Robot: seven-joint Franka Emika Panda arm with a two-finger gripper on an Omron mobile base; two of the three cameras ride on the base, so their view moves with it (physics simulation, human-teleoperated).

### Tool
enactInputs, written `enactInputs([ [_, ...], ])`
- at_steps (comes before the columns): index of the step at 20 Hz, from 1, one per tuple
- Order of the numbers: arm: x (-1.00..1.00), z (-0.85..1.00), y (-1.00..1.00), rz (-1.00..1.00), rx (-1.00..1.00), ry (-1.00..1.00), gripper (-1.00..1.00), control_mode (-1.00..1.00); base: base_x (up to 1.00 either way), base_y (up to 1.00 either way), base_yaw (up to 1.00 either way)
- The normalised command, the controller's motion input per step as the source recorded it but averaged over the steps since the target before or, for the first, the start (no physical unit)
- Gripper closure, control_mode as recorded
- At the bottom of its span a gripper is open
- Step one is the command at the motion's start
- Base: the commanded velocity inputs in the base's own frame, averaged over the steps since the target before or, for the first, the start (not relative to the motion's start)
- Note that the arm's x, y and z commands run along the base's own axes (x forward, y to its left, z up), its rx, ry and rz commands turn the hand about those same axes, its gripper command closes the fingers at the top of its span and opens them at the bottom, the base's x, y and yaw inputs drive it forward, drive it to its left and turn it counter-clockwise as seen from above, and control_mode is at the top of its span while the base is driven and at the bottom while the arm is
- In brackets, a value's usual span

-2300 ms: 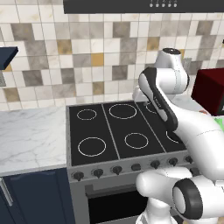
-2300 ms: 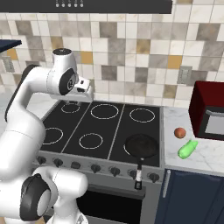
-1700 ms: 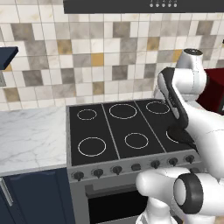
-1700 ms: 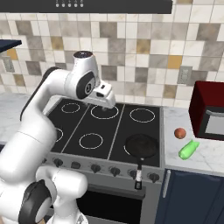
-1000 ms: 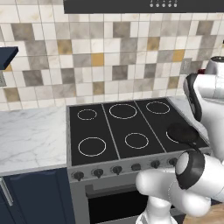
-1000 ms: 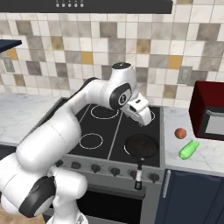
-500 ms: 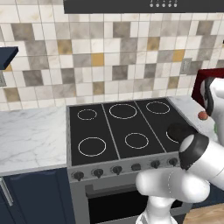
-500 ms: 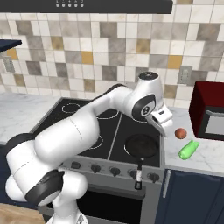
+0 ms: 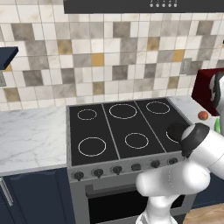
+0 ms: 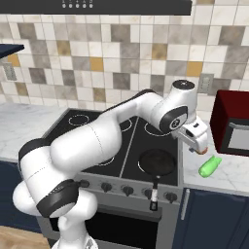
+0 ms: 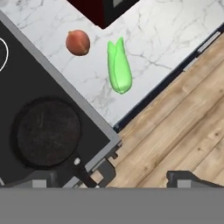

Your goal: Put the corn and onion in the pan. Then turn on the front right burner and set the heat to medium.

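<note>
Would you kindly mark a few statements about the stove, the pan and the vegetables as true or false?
1. The corn lies on the marble counter. True.
2. The onion is already in the pan. False: it sits on the counter beside the corn, and nothing lies in the pan.
3. The tool is shut on the corn. False: its jaws stand open and hold nothing.
4. The pan sits at the front right of the black cooktop, handle toward the knobs. True.
5. The corn and onion touch each other. False: bare counter shows between them.
</note>
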Motion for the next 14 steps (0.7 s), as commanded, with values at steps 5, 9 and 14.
enactInputs([
  [5,0.03,0.00,-0.06,0.05,0.00,0.00,-1.00,-1.00,0.00,0.00,0.00],
  [9,0.19,-0.02,0.00,0.03,0.00,-0.01,-1.00,-1.00,0.00,0.00,0.00],
  [14,0.20,-0.27,0.03,0.00,-0.01,-0.06,-1.00,-1.00,0.00,0.00,0.00],
])
